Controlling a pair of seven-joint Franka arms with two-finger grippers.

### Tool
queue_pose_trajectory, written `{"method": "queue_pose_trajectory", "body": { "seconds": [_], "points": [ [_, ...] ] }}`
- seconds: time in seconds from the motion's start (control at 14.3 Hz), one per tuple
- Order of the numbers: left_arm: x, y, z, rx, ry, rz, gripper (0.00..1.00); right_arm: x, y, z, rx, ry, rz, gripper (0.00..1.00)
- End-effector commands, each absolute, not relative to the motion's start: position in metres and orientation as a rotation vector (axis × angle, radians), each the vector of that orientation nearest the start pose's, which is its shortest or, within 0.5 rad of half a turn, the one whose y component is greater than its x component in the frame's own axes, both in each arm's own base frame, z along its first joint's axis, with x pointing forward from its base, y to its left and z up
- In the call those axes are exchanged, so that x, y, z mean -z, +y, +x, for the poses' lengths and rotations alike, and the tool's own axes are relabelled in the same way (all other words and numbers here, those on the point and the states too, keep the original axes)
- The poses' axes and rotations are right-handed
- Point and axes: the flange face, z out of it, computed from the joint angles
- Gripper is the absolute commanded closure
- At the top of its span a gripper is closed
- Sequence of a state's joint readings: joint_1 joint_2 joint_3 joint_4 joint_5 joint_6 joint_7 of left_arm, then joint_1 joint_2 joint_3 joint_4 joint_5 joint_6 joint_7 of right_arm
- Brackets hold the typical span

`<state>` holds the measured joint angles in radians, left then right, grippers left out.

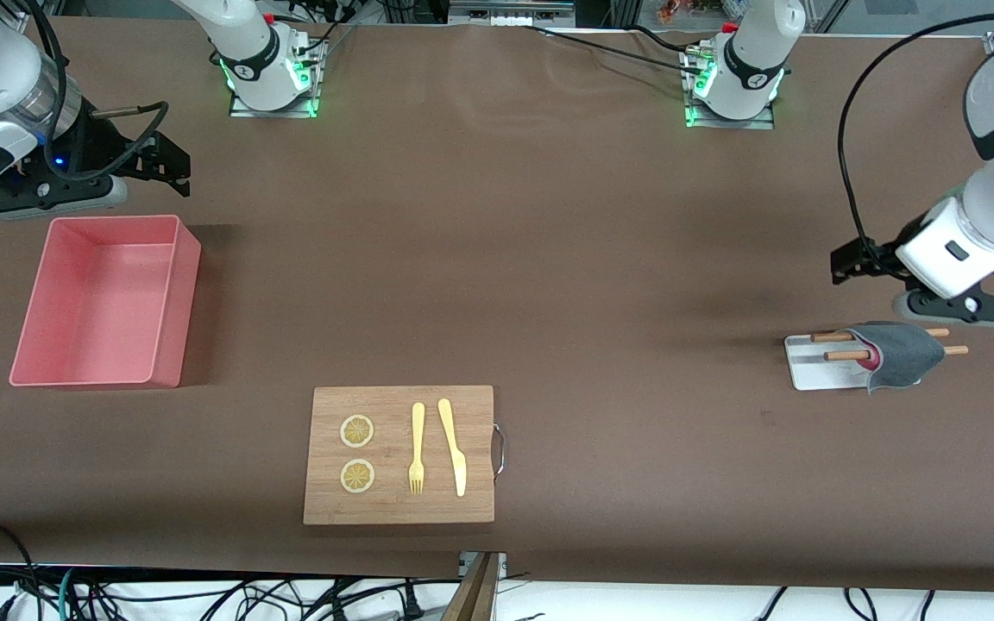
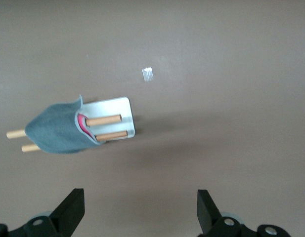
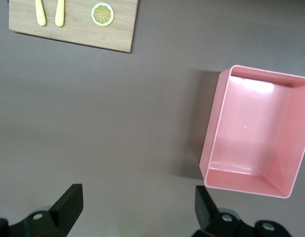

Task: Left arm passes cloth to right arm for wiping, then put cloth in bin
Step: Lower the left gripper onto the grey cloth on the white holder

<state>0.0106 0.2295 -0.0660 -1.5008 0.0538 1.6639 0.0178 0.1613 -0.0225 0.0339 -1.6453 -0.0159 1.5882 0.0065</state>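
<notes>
The cloth [image 1: 898, 354], dark grey with a pink-red inner face, hangs folded over two wooden rods on a small white tray [image 1: 808, 366] at the left arm's end of the table. It also shows in the left wrist view [image 2: 56, 131]. My left gripper [image 1: 846, 261] is open and empty, up over bare table beside the tray; its jaws stand wide apart in the left wrist view [image 2: 141, 207]. The pink bin [image 1: 179, 285] stands empty at the right arm's end. My right gripper [image 1: 171, 168] is open and empty over the table beside the bin [image 3: 211, 143], as the right wrist view [image 3: 137, 205] shows.
A wooden cutting board [image 1: 399, 504] with a metal handle lies near the table's front edge. It carries two lemon slices [image 1: 357, 431], a yellow fork [image 1: 417, 448] and a yellow knife [image 1: 454, 448]. Cables hang along the table's front edge.
</notes>
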Motion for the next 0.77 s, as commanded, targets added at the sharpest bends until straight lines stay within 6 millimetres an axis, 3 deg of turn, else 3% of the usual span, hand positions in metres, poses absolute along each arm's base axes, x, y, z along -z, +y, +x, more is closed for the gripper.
{"method": "queue_pose_trajectory", "body": {
  "seconds": [0.0, 0.21, 0.35, 0.49, 0.56, 0.7],
  "points": [
    [-0.514, 0.007, 0.656, -0.131, 0.099, -3.13, 0.0, -0.612, 0.105, 0.541, 0.001, -0.316, -3.148, 0.0],
    [-0.477, 0.026, 0.682, -0.044, 0.061, -3.123, 0.0, -0.611, 0.105, 0.541, -0.004, -0.319, -3.148, 0.0],
    [-0.433, 0.062, 0.694, -0.067, -0.01, -3.128, 0.0, -0.61, 0.103, 0.542, -0.007, -0.314, -3.147, 0.0],
    [-0.379, 0.064, 0.698, -0.187, 0.005, -3.104, 0.0, -0.609, 0.103, 0.542, -0.012, -0.314, -3.147, 0.0],
    [-0.362, 0.068, 0.697, -0.231, 0.049, -3.026, 0.03, -0.609, 0.102, 0.542, -0.009, -0.311, -3.149, 0.0],
    [-0.346, 0.073, 0.691, -0.28, 0.07, -2.958, 0.14, -0.609, 0.103, 0.542, -0.009, -0.314, -3.15, 0.0]
  ]
}}
